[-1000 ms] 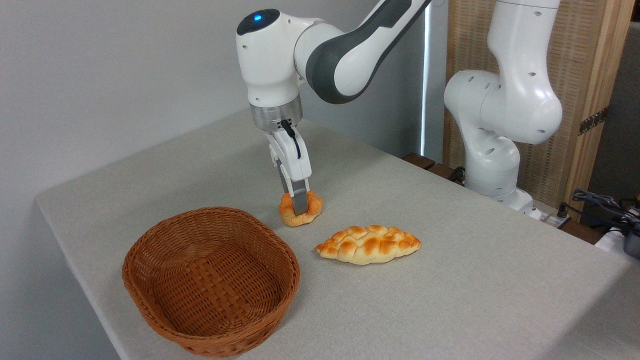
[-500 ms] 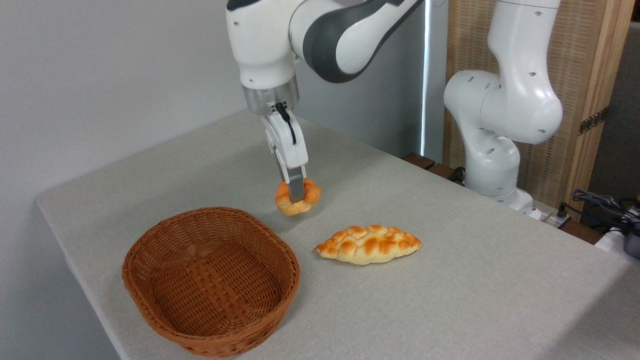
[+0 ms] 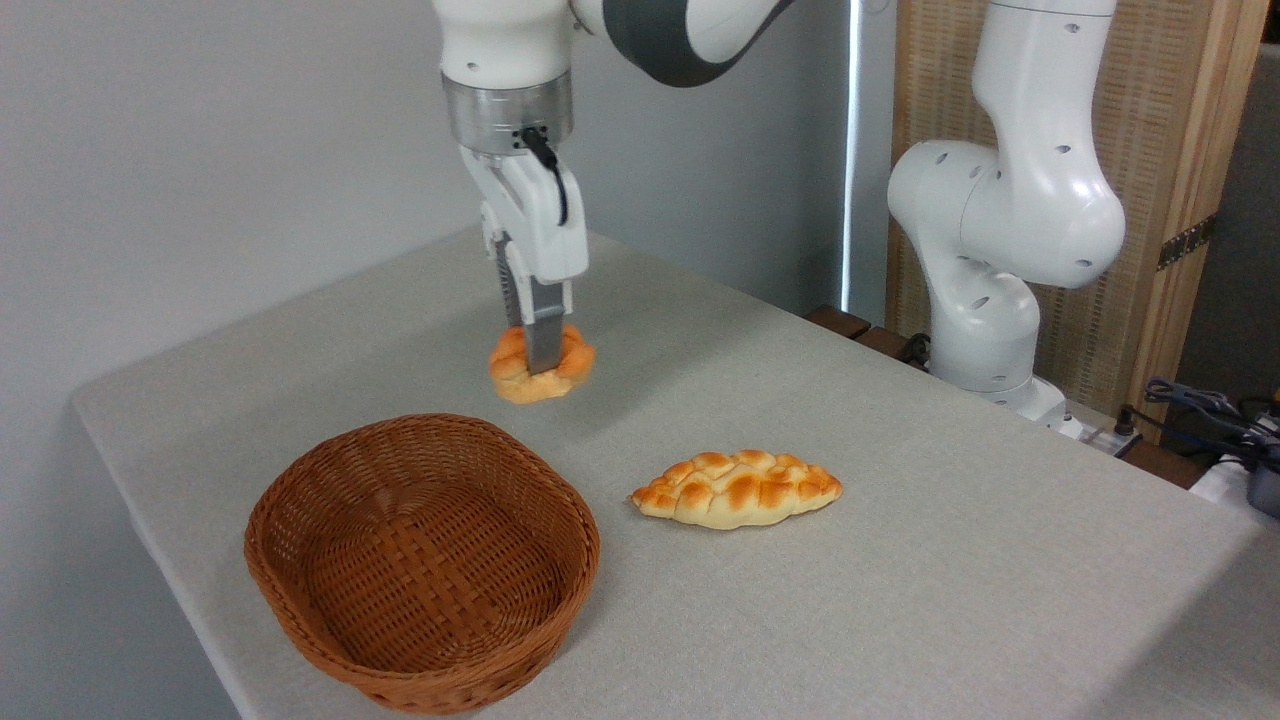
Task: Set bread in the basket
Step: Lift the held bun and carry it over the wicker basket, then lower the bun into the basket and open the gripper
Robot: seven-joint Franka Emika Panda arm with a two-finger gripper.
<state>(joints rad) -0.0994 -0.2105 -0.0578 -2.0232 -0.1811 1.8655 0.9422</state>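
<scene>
A: How do the jaws stand?

B: Clenched on the bread [image 3: 541,364]. The gripper [image 3: 541,352] points straight down, and its near finger [image 3: 545,335] runs down the middle of the bun's front, pressing into the lumpy orange top. The far finger is mostly hidden behind it.

A: So where is the bread?

B: In the air, clear of the table [image 3: 900,560], hanging from the fingers. Taking the basket [image 3: 420,560] as the dial's centre, the bun sits at about one o'clock from it in the picture, beyond the far rim. I cannot tell whether it is over the rim or just behind it.

A: And the basket itself?

B: Oval, reddish-brown wicker, low-sided, resting near the table's front left edge. Its woven floor shows bare.

A: What else is on the cloth?

B: A braided loaf [image 3: 737,488], pale with browned ridges, lying flat at about three o'clock from the basket, near it but not touching. From the bun it lies at roughly four o'clock, well apart.

A: And the arm?

B: The arm [image 3: 1000,220] rises from its base at the table's right side, white with grey joints, and arches over to the wrist above the gripper.
</scene>
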